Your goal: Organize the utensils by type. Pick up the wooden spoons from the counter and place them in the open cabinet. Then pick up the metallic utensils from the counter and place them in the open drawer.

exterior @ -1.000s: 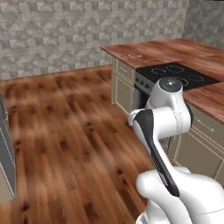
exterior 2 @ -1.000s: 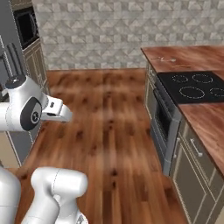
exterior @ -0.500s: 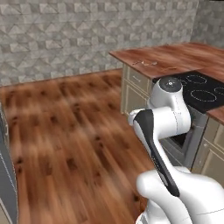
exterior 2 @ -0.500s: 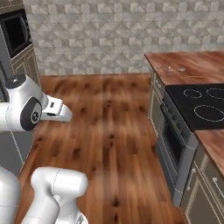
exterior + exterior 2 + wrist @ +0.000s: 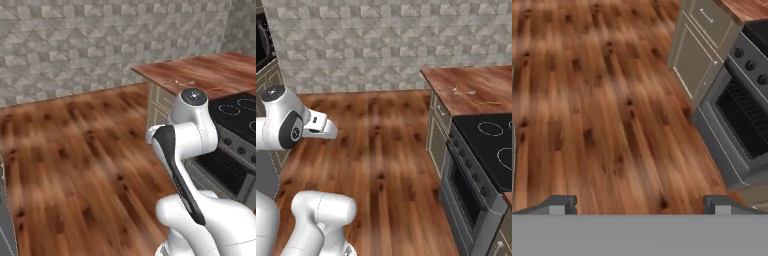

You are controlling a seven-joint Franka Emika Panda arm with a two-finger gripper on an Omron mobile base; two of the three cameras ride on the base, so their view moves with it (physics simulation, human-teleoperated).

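Since the earlier frames the whole picture has slid: the base has driven on, so both base views now show the counter (image 5: 210,70) and the black stovetop (image 5: 491,145) from a new angle, with the counter's near corner closer to mid-frame in the left base view; the things on the counter have not themselves shifted.

Nearest, the white arm (image 5: 187,130) folds up in front of the base cameras, its forearm reaching out over the floor in the right base view. The gripper (image 5: 640,202) hangs above bare floorboards, its two dark fingertips (image 5: 559,202) standing as far apart as they go, with nothing between them.

Beyond it, the wooden floor (image 5: 612,100) spreads out. To the right in the hand view stand the oven front (image 5: 737,125) with its row of knobs and, past that, cream cabinet doors (image 5: 694,60) under the counter.

Farther off, on the reddish-brown counter, the utensils lie near the corner next to the stovetop. A slim silver piece with a small round bowl, the metal spoon (image 5: 458,90), lies nearer the stovetop; just left of it, closest to the counter's left edge, lies a thin pale piece (image 5: 488,103) too small to name. In the left base view the same things (image 5: 181,82) show only as faint thin lines.

Farthest back, a grey stone-tile wall (image 5: 381,45) closes the room.
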